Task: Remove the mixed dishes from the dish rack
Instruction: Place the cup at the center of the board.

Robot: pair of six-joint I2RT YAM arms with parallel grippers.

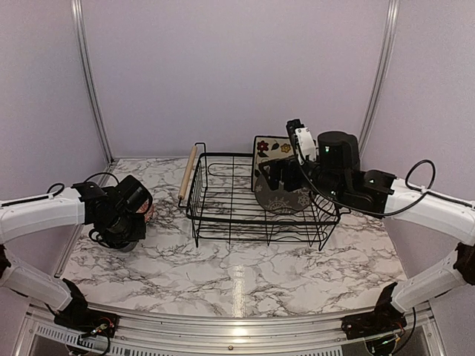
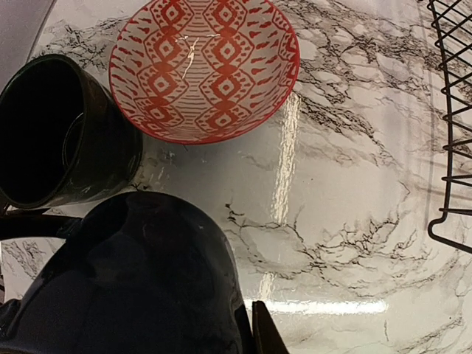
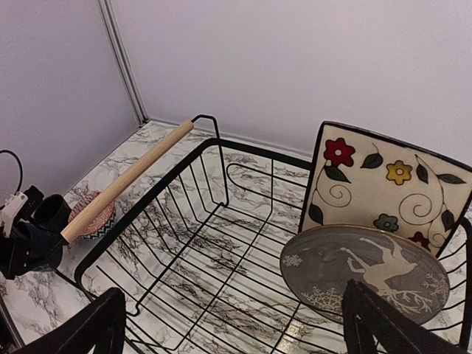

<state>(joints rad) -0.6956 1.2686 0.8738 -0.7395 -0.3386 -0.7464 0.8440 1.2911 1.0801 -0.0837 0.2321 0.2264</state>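
In the left wrist view a dark teal mug (image 2: 133, 280) fills the foreground with one finger (image 2: 264, 333) pressed against its wall. My left gripper (image 1: 121, 222) is shut on it, low over the table at the left. A second teal mug (image 2: 51, 133) and the small bowl (image 2: 203, 66), red-patterned inside, stand on the table beside it. The black wire dish rack (image 1: 223, 219) holds the square cream floral plate (image 3: 391, 184) and the round grey plate (image 3: 369, 273), both leaning at its right end. My right gripper (image 3: 236, 332) is open above the rack, its right finger next to the grey plate.
The rack's left wooden handle (image 1: 188, 173) faces the left arm, and the rack's corner (image 2: 450, 110) shows at the right of the left wrist view. Pale walls with metal posts stand close behind. The right arm's cable (image 1: 419, 174) loops above its forearm.
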